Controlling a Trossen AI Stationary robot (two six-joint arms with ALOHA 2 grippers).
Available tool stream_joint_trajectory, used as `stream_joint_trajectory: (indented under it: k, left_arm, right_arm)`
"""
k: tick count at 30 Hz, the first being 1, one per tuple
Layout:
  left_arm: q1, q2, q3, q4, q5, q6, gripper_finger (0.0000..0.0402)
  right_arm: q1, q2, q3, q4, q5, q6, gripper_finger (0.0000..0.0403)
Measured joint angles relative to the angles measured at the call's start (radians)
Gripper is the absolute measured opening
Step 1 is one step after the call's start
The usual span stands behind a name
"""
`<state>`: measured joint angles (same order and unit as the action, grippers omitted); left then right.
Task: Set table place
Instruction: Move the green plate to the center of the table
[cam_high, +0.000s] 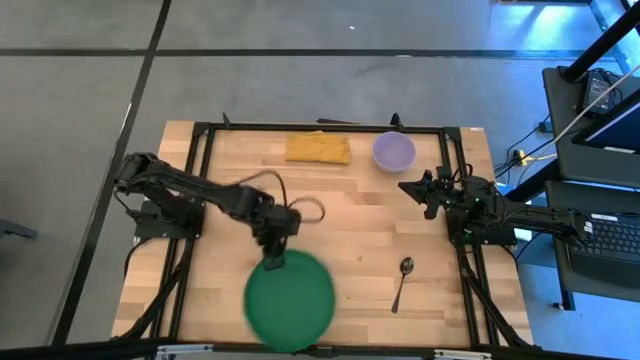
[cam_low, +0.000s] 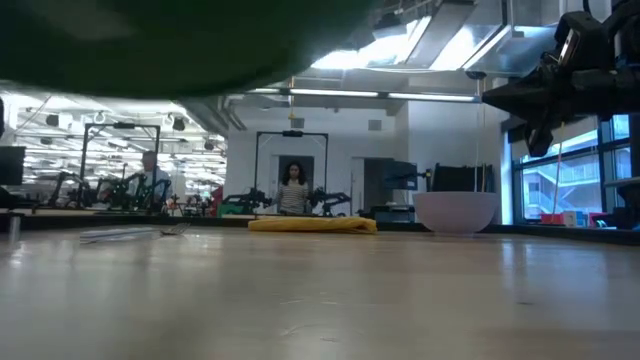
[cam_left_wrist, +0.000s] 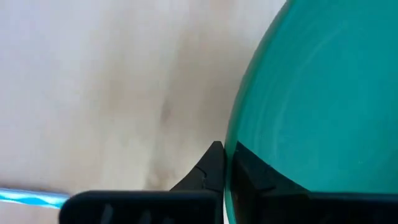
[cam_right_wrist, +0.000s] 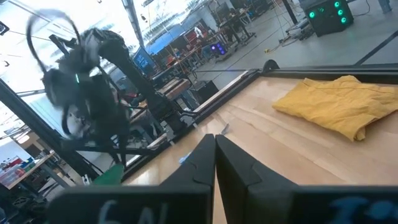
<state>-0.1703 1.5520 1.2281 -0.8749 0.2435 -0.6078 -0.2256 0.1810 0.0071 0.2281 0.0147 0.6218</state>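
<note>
The left end effector (cam_high: 272, 258) is closed on the rim of the green plate (cam_high: 290, 300), one finger (cam_left_wrist: 208, 171) outside the rim and the other across the plate's face, as the left wrist view shows. The plate sits over the counter (cam_high: 350, 225) near its front edge, left of centre; in the low view it fills the upper left as a dark green blur above the wood, so it appears lifted clear of the surface.

At the back edge, near the middle, lies the yellow folded cloth (cam_high: 317, 149), with the lilac bowl (cam_high: 393, 151) just beside it toward the right. The spoon (cam_high: 402, 281) lies on bare wood toward the front right, well apart from the plate. The fork cannot be clearly made out; a thin metallic shape shows at the left in the low view.

The right end effector (cam_high: 418, 188) hovers near the counter's right edge, close to the bowl, its fingers (cam_right_wrist: 233, 165) pressed together and holding nothing.

A person (cam_low: 294, 189) stands in the room beyond the counter.
</note>
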Motion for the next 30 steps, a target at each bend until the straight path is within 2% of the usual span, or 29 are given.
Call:
stream_joint_trajectory:
  k: [4, 8, 15, 20, 26, 30]
  left_arm:
    - [0.122, 0.023, 0.135, -0.041, -0.082, -0.079, 0.0002]
    - [0.241, 0.086, 0.239, -0.056, -0.104, -0.043, 0.0002]
    - [0.387, 0.273, 0.265, -0.087, -0.103, 0.076, 0.0002]
    - [0.423, 0.375, 0.265, -0.024, -0.083, 0.091, 0.0005]
    - [0.421, 0.468, 0.265, -0.031, -0.052, 0.095, 0.0005]
    - [0.422, 0.497, 0.265, -0.028, -0.019, 0.127, 0.0029]
  right_arm:
    - [0.0, 0.0, 0.0, -0.017, 0.0, 0.002, 0.0015]
    - [0.0, 0.0, 0.0, -0.02, 0.0, 0.004, 0.0015]
    - [0.0, 0.0, 0.0, -0.014, -0.007, 0.089, 0.0015]
    - [0.0, 0.0, 0.0, -0.014, -0.063, 0.109, 0.0015]
    - [0.0, 0.0, 0.0, -0.015, -0.069, 0.118, 0.0015]
    - [0.0, 0.0, 0.0, -0.019, -0.069, 0.111, 0.0015]
